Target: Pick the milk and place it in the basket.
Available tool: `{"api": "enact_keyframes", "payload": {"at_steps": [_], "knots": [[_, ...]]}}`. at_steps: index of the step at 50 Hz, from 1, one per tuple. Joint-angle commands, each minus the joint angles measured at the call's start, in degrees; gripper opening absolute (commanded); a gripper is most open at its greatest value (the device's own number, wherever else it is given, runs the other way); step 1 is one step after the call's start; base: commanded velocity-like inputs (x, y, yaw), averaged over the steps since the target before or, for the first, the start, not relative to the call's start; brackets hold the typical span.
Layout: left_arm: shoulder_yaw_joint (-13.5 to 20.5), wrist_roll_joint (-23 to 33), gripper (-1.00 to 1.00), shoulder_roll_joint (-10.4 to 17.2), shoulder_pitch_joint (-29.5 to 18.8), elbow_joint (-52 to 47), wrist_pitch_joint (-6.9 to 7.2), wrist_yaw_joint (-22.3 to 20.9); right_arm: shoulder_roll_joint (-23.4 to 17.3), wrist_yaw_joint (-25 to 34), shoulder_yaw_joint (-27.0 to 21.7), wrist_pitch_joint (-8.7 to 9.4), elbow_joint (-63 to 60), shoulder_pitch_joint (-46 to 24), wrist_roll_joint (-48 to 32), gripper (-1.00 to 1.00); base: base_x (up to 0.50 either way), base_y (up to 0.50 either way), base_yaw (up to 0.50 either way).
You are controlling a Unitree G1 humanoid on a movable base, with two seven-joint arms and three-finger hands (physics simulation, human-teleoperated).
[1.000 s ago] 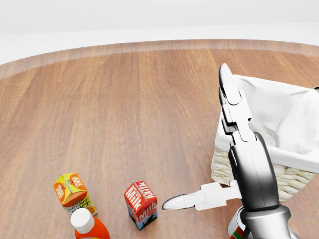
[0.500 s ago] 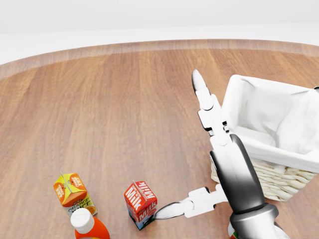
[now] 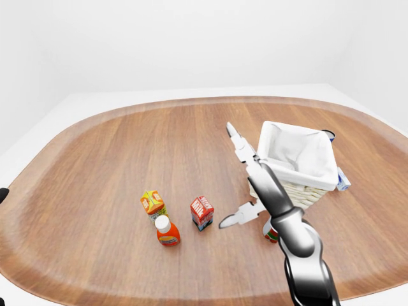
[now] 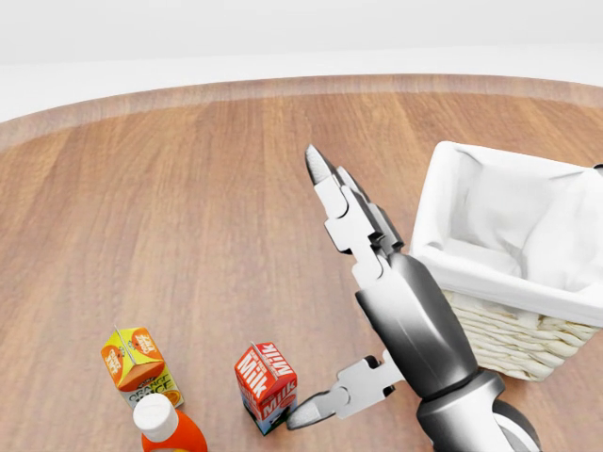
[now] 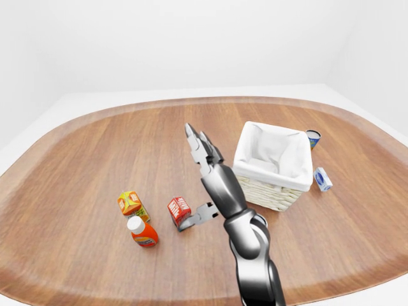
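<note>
The milk [image 4: 267, 386] is a small red carton standing upright on the wooden table, at the bottom of the head view. My right hand [image 4: 344, 297] is open just to its right, fingers [image 4: 325, 188] pointing toward the top of the view. Its thumb [image 4: 311, 410] reaches left to the carton's lower right side, and I cannot tell whether it touches. The white-lined wicker basket [image 4: 509, 334] stands to the right of the hand, with nothing visible in it. My left hand does not show.
Left of the milk are an orange juice carton [image 4: 137, 363] and an orange bottle with a white cap [image 4: 170, 428]. A red and green can [image 3: 272, 234] is partly hidden by my right arm. A blue can [image 5: 313, 138] and a small blue-white carton [image 5: 323, 179] lie beyond the basket.
My right hand has swung left, off the basket's rim and over to the milk, bringing its thumb close to the carton's side. The milk and other items have not moved.
</note>
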Motion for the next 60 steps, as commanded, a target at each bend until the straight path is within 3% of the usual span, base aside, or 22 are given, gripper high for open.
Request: {"api": "enact_keyframes", "payload": {"at_steps": [1, 22, 49, 60], "knots": [[0.0, 0.0, 1.00, 0.0, 0.0, 0.0, 0.00, 0.0, 0.0, 4.5, 0.5, 0.00, 0.1, -1.1, -4.1, 1.00, 0.00, 0.00, 0.00], [0.0, 0.1, 1.00, 0.0, 0.0, 0.0, 0.00, 0.0, -0.1, 9.6, 1.4, 0.00, 2.2, 0.7, -9.3, 1.00, 0.00, 0.00, 0.00], [0.0, 0.2, 1.00, 0.0, 0.1, -0.1, 0.00, 0.1, 1.3, 19.8, 1.4, 0.00, 4.6, -5.1, -20.0, 1.00, 0.00, 0.00, 0.00], [0.0, 0.1, 1.00, 0.0, 0.0, 0.0, 0.00, 0.0, 1.7, 20.5, 1.1, 0.00, 8.3, -6.2, -21.5, 1.00, 0.00, 0.00, 0.00]]}}
